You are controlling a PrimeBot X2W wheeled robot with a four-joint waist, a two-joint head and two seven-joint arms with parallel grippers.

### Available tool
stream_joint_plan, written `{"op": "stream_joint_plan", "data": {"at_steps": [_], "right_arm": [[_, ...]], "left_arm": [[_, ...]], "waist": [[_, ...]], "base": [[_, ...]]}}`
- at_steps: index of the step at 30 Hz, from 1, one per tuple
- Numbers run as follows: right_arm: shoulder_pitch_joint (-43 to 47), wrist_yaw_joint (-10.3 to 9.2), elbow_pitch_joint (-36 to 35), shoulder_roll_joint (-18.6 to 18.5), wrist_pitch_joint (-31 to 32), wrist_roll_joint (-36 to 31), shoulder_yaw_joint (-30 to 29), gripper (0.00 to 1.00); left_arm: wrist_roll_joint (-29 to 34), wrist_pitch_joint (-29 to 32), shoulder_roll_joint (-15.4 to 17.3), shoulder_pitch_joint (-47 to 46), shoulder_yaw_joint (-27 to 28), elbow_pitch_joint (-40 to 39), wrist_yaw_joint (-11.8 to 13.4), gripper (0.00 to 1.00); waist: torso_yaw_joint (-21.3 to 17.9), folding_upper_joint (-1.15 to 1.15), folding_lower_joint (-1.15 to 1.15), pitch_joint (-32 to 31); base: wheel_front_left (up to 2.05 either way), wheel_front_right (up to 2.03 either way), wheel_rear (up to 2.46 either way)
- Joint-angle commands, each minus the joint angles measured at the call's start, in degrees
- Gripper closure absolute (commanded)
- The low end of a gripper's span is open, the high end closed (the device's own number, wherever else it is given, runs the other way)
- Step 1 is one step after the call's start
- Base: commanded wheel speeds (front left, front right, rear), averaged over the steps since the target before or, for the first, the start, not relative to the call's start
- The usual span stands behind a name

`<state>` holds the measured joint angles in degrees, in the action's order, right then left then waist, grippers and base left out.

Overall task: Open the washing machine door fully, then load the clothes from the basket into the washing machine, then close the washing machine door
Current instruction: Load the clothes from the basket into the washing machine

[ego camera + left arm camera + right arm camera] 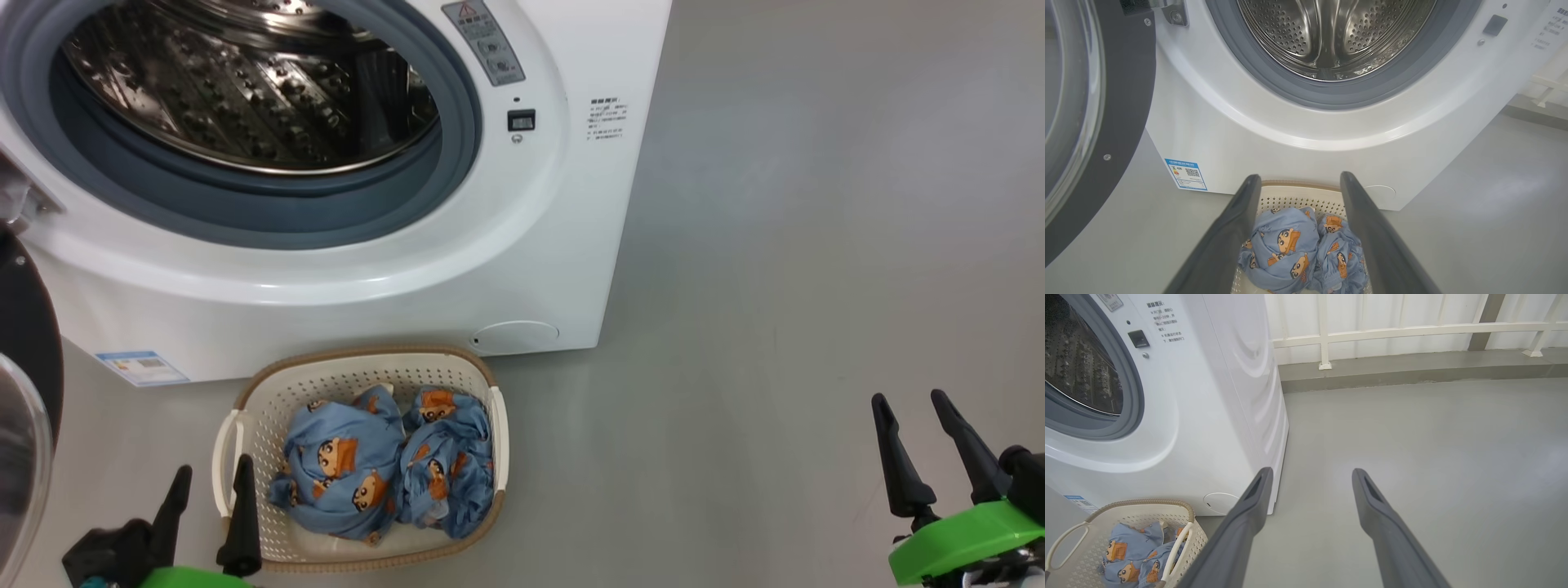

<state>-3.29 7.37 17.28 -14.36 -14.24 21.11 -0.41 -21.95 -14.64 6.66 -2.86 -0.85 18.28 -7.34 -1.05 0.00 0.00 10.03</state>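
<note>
- The washing machine door [1126,102] stands swung out on my left, its black rim clear of the opening. I judge the opening step done, and loading is the step in hand.
- The basket [367,353] sits on the floor [775,286] just in front of the washing machine [531,245], below the drum [245,90]. The clothes [384,465] lie in it as two bundles side by side, one against the left wall and one against the right.
- My left gripper [212,467] hangs at the basket's near left corner, jaws spread wide and holding nothing. In the left wrist view its fingers frame both bundles.
- My right gripper [908,396] is also spread wide and empty, well apart from the basket over bare floor to its right.
- To do this well, I should take the left bundle first. I should come straight down inside the rim so neither finger catches the handle or the perforated wall.
- I should close on a thick fold near the bundle's middle, not a loose edge, so it lifts whole.
- On the way up I must clear the grey gasket [286,212] and let go deep in the drum, so that nothing trails over the lip where the door could pinch it.
</note>
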Motion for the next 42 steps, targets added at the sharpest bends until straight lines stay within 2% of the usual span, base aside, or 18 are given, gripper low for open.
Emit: {"op": "stream_joint_plan", "data": {"at_steps": [1, 17, 42], "right_arm": [[-1.42, 0.12, -1.72, -0.68, -0.76, -0.83, 1.14, 0.0], [-4.03, 0.12, -7.7, 1.49, -0.76, -4.4, -1.45, 0.0], [-7.93, 0.12, -11.44, 3.52, -0.76, -7.0, -1.78, 0.0]], "left_arm": [[-0.09, -0.36, 1.33, -2.61, 1.61, -0.81, -0.14, 0.0], [-1.2, -0.36, 1.77, -8.09, -0.64, 3.43, -0.14, 0.0], [-5.38, -0.36, 3.39, -15.69, -7.07, 15.72, -0.14, 0.0]], "waist": [[-0.12, 0.0, 0.0, 0.88], [0.12, 0.0, 0.0, 6.74], [-0.19, 0.0, 0.0, 14.32]], "base": [[0.0, 0.0, 0.0], [0.0, 0.0, 0.0], [0.0, 0.0, 0.0]]}}
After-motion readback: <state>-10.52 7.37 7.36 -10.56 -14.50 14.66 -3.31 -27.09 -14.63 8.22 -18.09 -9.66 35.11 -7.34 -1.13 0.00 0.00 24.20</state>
